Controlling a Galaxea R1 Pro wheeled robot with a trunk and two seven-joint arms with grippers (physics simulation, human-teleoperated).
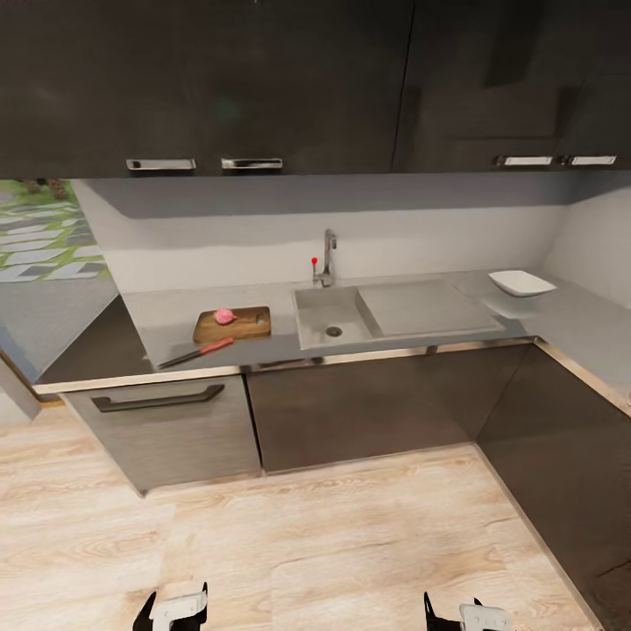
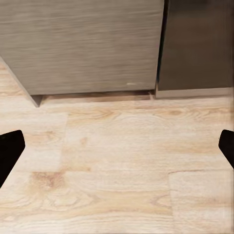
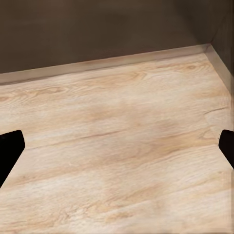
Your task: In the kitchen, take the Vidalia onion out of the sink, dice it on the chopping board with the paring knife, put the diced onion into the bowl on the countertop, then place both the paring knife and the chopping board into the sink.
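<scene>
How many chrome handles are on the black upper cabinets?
4. Two sit side by side above the chopping board: and. Two more are at the far right: and. Others may lie outside the picture.

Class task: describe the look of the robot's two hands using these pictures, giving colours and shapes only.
In the head view, the left hand and right hand each have a pale grey-white boxy body with black pointed fingers. In the wrist views, the fingers are plain matte black wedges. No cables or markings are visible.
</scene>
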